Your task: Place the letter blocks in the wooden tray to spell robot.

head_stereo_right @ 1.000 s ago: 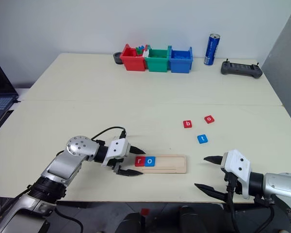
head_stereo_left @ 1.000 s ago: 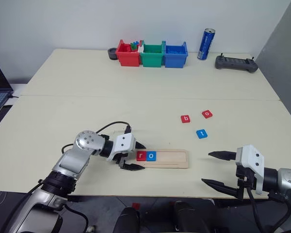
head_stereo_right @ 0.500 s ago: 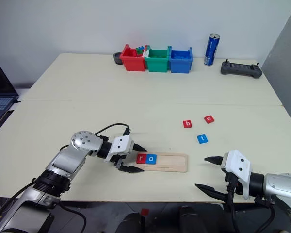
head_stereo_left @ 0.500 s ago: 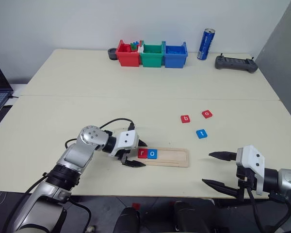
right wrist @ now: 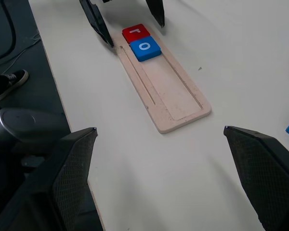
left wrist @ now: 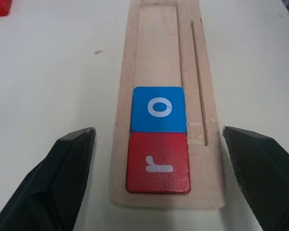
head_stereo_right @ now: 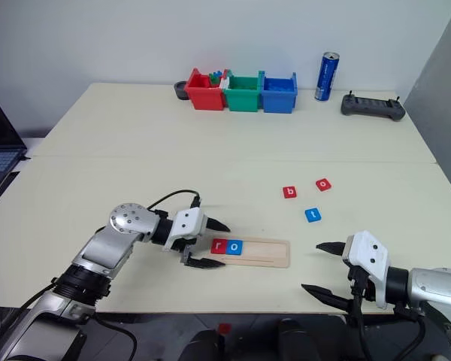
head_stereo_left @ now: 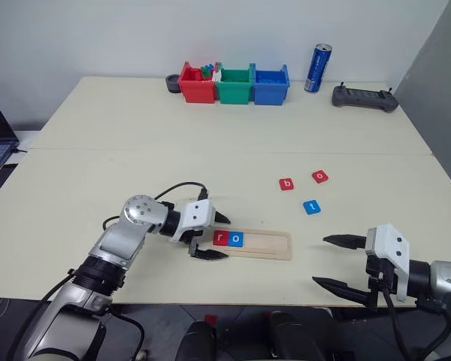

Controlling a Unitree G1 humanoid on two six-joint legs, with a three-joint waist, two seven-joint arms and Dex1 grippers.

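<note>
Left end effector (head_stereo_left: pixel 216 236) fingers apart around wooden tray (head_stereo_left: pixel 267 245) end, red r block (head_stereo_left: pixel 220 238) beside blue o block (head_stereo_left: pixel 235 239), right end effector (head_stereo_left: pixel 338 262) spread wide over surface (head_stereo_left: pixel 210 158)

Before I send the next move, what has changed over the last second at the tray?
The left pincer has opened wider: its fingers were already apart at the tray's near end around the red r block and now stand spread either side of it. The r and the blue o block stayed side by side in the wooden tray. The right pincer stayed open and still.
</note>
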